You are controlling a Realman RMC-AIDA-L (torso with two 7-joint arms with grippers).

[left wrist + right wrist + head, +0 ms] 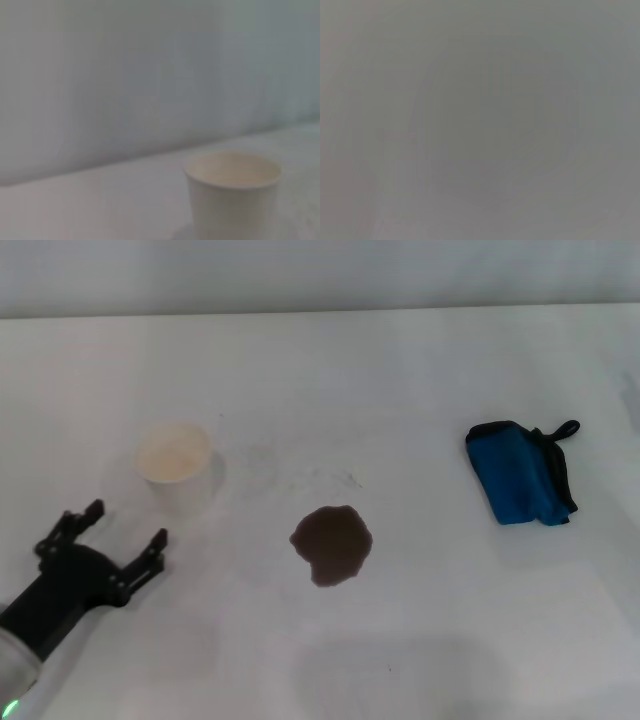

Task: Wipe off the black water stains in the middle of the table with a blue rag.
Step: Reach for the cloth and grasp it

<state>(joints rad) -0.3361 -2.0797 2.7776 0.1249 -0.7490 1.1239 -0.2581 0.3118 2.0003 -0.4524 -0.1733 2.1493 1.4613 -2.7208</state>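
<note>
With its jaws apart, the left gripper (125, 523) beside the paper cup (176, 466) near the table (420, 640) left edge risks toppling it; the blue rag (520, 483) lies untouched.

A dark lobed stain (332, 544) lies mid-counter (420, 640), well apart from the folded blue rag (520, 476) to its right.
</note>
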